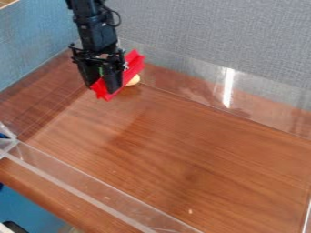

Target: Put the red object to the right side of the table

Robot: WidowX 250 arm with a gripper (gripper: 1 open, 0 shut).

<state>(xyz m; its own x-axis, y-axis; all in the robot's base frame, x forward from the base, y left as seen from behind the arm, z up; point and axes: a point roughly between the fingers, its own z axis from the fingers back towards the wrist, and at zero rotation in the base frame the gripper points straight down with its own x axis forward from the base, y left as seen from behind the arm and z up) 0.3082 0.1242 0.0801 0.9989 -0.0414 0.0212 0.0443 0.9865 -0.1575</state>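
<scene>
**Arm's got the red bar, far-left corner**

Arm comes in from the top left and points pretty much straight down, gripper clamped tight on the red bar. Bar sits tilted between the fingers, one end poking up-right, the other low near the table. A yellow toy peeks out just behind it. All this is near the back wall. The wood to the right and front is bare, fenced by clear walls.
</scene>
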